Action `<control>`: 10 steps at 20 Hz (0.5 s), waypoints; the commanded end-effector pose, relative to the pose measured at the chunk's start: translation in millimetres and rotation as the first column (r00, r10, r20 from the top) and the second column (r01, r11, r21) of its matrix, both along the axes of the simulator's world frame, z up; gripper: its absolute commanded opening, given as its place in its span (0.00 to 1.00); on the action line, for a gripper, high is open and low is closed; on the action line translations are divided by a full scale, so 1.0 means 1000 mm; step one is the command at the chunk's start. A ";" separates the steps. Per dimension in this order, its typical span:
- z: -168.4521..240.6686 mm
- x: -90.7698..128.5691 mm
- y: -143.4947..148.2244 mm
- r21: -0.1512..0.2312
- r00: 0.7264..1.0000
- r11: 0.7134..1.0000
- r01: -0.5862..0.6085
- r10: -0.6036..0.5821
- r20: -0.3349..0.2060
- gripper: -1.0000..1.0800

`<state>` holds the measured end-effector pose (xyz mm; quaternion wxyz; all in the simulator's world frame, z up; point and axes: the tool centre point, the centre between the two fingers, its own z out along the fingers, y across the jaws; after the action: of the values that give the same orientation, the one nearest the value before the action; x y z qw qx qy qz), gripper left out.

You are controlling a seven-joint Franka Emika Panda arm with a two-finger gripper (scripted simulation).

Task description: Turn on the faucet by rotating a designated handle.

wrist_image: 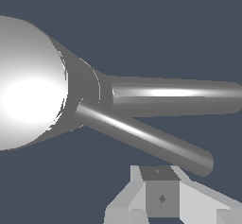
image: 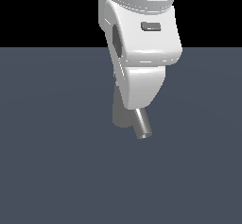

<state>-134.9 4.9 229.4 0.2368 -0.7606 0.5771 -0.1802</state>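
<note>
We hover our gripper (wrist_image: 163, 197) just beside the handle (wrist_image: 146, 140) (jaw state unclear); the faucet (wrist_image: 33, 86) looks unturned, rotation remains.

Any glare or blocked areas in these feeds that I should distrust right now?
Wrist view: the faucet cap's round top is blown out to white, with bright streaks along both tubes; edges stay sharp. Exterior view: even, flat lighting, no glare, but the white arm hides most of the faucet.
</note>
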 end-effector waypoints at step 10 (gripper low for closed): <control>-0.005 -0.001 -0.021 0.000 1.000 1.000 0.005 -0.005 -0.003 0.00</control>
<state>-136.8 -5.4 226.1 0.2381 -0.7631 0.5737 -0.1784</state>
